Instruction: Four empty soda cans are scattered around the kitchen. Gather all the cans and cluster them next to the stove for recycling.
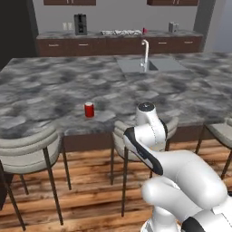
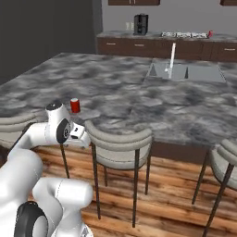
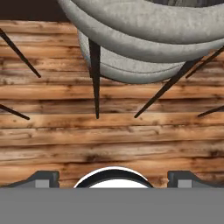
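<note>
I'm at the first pickup: one can (image 1: 89, 109) stands upright near the surface's (image 1: 45, 90) front edge. My tool (image 3: 113, 177) is released, empty, pointing at the floor (image 3: 109, 140). Next I must drive my base left, closer to the can.

The white arm folds low, elbow bent and wrist turned down, its claw (image 3: 112, 178) facing downward with both dark fingertips spread wide and empty.

Counted: two red soda cans, one (image 1: 89, 109) on the island worktop (image 1: 54, 90) and one (image 1: 145, 31) on the rear worktop; three grey stools (image 1: 27, 147); one sink (image 1: 136, 65); one tap (image 1: 145, 52); one coffee machine (image 1: 80, 24).
</note>
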Robot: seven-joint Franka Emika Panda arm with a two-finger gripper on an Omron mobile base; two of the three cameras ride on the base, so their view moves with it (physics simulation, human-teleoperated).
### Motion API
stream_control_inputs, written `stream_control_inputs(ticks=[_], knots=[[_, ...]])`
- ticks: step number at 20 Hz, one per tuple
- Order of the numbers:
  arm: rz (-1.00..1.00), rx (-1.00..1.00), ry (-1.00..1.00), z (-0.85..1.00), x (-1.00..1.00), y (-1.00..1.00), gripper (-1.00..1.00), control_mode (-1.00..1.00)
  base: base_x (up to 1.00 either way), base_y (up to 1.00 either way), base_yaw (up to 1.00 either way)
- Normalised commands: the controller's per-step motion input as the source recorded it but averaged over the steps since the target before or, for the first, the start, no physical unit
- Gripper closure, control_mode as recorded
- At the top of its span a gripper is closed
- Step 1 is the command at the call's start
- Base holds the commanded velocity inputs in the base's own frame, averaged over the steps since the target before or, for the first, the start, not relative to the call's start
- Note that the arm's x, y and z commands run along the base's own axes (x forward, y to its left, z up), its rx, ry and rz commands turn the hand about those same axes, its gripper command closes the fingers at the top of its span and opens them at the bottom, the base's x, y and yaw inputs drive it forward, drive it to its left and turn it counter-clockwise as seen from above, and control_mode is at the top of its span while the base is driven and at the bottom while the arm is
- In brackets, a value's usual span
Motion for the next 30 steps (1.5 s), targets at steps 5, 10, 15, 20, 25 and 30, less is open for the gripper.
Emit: stream_control_inputs(ticks=[5, 10, 15, 20, 25, 30], knots=[[0.0, 0.0, 0.0, 0.0, 0.0, 0.0, -1.0, 1.0, 0.21, 0.97, -0.07], [0.0, 0.0, 0.0, 0.0, 0.0, 0.0, -1.0, 1.0, 0.31, 0.59, -0.11], [0.0, 0.0, 0.0, 0.0, 0.0, 0.0, -1.0, 1.0, 0.41, -0.65, 0.1], [0.0, 0.0, 0.0, 0.0, 0.0, 0.0, -1.0, 1.0, 0.56, 0.13, 0.01], [0.0, 0.0, 0.0, 0.0, 0.0, 0.0, -1.0, 1.0, 0.47, 0.1, -0.03], [0.0, 0.0, 0.0, 0.0, 0.0, 0.0, -1.0, 1.0, 0.08, -0.01, 0.0]])
